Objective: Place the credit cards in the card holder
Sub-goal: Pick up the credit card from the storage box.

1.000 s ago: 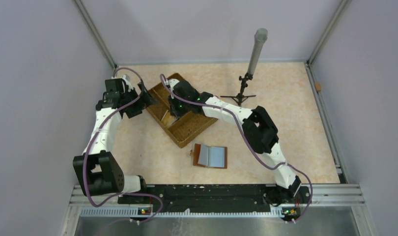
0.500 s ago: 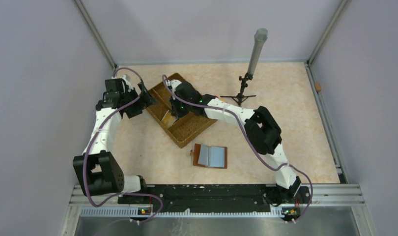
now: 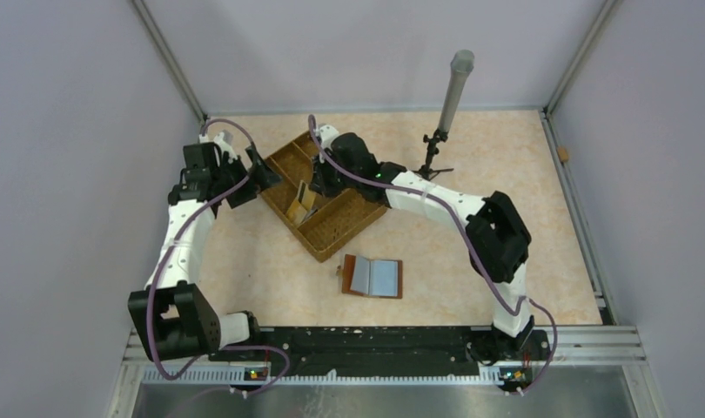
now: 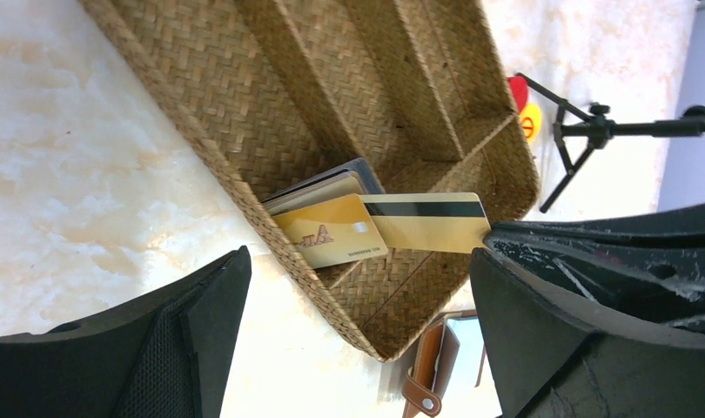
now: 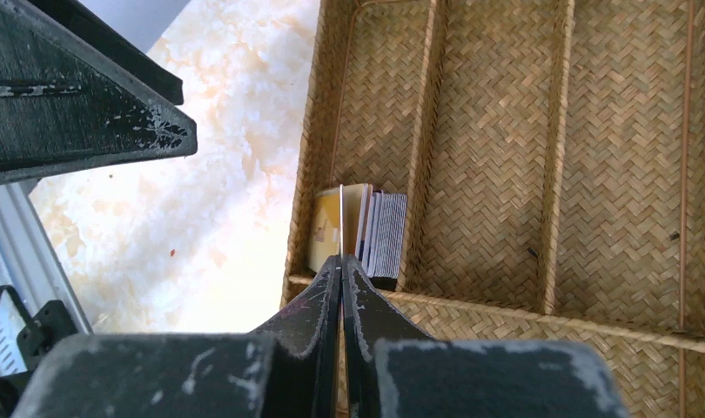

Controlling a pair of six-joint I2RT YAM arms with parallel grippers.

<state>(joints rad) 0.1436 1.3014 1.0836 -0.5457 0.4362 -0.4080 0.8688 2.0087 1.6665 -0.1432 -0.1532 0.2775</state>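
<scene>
One gold card [image 4: 427, 223] pinched edgewise in right claw [image 5: 341, 264].

1 camera looks down from high above the near edge over the whole table [image 3: 523, 174], while 2 wrist cameras hang close over the wicker tray [image 4: 201, 61], the left looking obliquely across it, the right almost straight down into it; all 3 share the tray's upright cards [image 5: 384, 235].

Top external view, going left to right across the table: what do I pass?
left gripper → wicker tray → tripod stand → small brown piece by the right wall. Left out, as they overlap the tray: the right gripper with its credit card, and the card holder.
</scene>
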